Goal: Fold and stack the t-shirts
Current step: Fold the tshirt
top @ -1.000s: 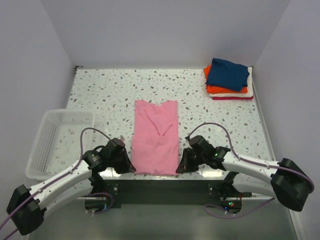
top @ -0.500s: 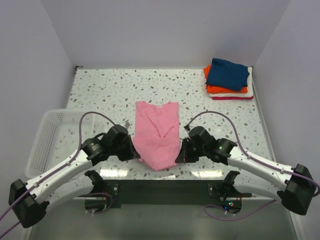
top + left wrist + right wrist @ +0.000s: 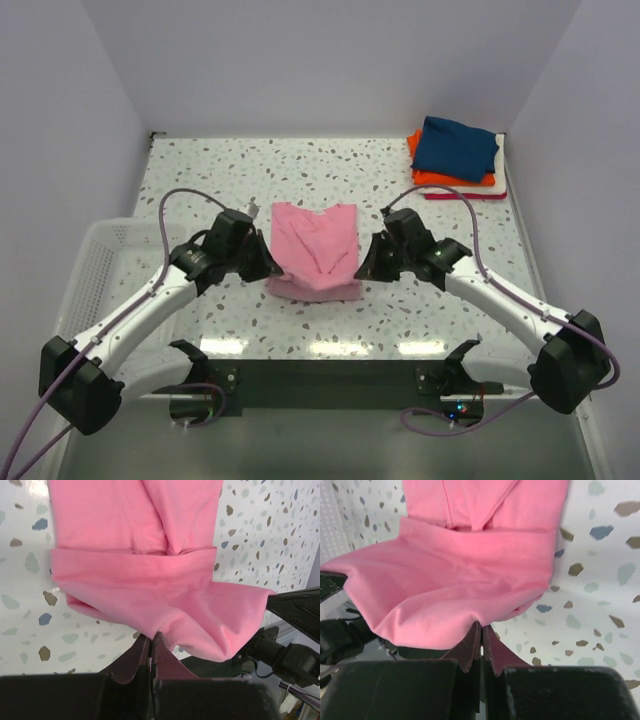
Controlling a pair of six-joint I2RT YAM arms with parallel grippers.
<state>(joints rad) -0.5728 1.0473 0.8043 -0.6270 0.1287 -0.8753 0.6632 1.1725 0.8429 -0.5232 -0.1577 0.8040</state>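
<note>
Mid-fold at the remote station: I am holding a light pink soft cloth t-shirt (image 3: 315,250) by both corners of its near hem, over the middle of the white speckled table (image 3: 200,180).

The left gripper (image 3: 268,270), a black two-finger pincer, is clamping shut on the hem's left corner. In the left wrist view its dark red fingertips (image 3: 142,652) are pressing together with a fold of pink cloth caught between them.

The right gripper (image 3: 362,270), its twin, is likewise pinching tight on the right corner, and the right wrist view shows the fabric bunching just where its two tips meet.

Between the two grips the near half of the garment is hanging off the table in a loose, sagging fold, doubling over the far half. That far half is lying flat on the table with its collar end pointing toward the far edge, and a crease is running across it where the raised cloth leaves the surface.

A stack of folded t-shirts (image 3: 455,160) is sitting in the far right corner, navy blue on top, then orange, white and red.

A white open-grid rectangular basket (image 3: 85,280) is standing against the left edge, toward the near left corner, well apart from the pink cloth.
</note>
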